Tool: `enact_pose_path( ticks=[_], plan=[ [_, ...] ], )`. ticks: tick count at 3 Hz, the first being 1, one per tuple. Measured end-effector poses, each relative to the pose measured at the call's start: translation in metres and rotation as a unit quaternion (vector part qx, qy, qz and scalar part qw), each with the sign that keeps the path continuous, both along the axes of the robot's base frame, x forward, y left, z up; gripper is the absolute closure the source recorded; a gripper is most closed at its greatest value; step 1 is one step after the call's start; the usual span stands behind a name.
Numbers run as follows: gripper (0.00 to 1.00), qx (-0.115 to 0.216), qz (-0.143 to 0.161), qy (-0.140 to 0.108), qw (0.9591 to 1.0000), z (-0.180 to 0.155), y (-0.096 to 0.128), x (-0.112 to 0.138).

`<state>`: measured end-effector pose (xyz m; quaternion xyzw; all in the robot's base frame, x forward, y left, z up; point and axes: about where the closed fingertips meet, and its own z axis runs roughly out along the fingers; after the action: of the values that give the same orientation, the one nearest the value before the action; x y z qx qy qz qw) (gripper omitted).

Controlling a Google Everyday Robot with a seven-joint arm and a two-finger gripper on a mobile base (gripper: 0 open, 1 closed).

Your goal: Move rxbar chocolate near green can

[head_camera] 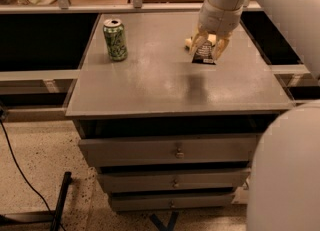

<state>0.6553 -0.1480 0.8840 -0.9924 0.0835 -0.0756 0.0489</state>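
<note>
The green can [115, 39] stands upright at the back left of the grey table top [150, 85]. My gripper [208, 50] is over the right middle of the table, its yellowish fingers [220, 48] shut on the rxbar chocolate [204, 53], a dark wrapped bar with white print. The bar hangs lifted above the surface; its shadow falls on the table just below. The can is well to the left of the bar.
A pale yellow sponge [189, 42] lies behind the gripper, mostly hidden by it. The table has drawers [176, 150] below. A railing and shelf run along the back. A black cable [20, 170] lies on the floor at left.
</note>
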Motion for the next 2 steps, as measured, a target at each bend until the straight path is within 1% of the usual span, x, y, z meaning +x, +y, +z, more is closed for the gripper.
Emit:
enact_pose_path(
  ticks=[1,2],
  plan=[
    [1.0,0.022,0.059,0.0,0.998,0.002,0.036,0.022],
    [1.0,0.052,0.112,-0.012,0.9923,0.008,0.072,0.031]
  ],
)
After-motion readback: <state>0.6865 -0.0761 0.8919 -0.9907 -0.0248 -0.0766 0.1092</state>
